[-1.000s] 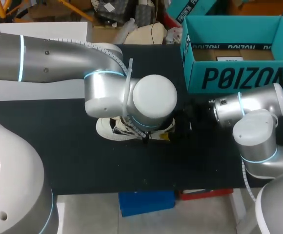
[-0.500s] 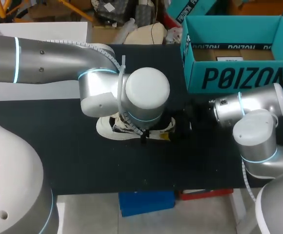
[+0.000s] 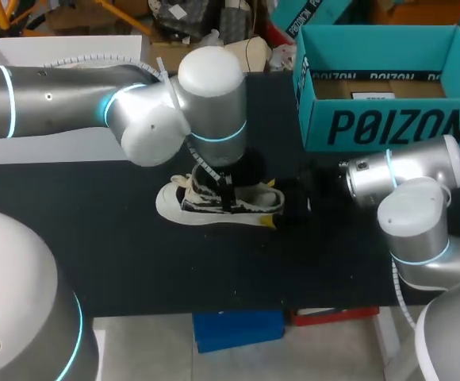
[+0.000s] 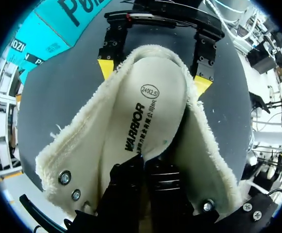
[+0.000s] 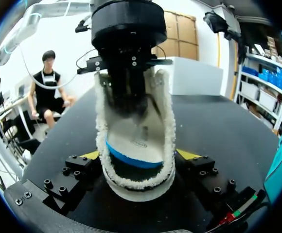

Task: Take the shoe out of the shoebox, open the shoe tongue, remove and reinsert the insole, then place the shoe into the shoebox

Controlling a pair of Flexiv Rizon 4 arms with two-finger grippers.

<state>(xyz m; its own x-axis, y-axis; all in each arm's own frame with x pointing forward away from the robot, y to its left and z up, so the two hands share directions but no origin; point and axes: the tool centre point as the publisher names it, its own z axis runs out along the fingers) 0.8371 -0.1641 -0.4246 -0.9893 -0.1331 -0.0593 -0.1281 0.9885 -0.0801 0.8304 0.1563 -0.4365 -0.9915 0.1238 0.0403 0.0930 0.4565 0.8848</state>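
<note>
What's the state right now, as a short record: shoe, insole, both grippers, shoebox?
shoe: on the table, opening up, outside the shoebox
insole: lying inside the shoe, printed side up
left gripper: down in the shoe's opening, on the insole; grip unclear
right gripper: shut on the shoe's heel, one yellow tip on each side
shoebox: open, at the table's far right corner, no shoe seen in it

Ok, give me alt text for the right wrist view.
A cream shoe lies heel-first between the yellow-tipped fingers of the right gripper, pressed from both sides, on the black table. The left gripper is down in its opening, over an insole whose blue underside shows.
</note>
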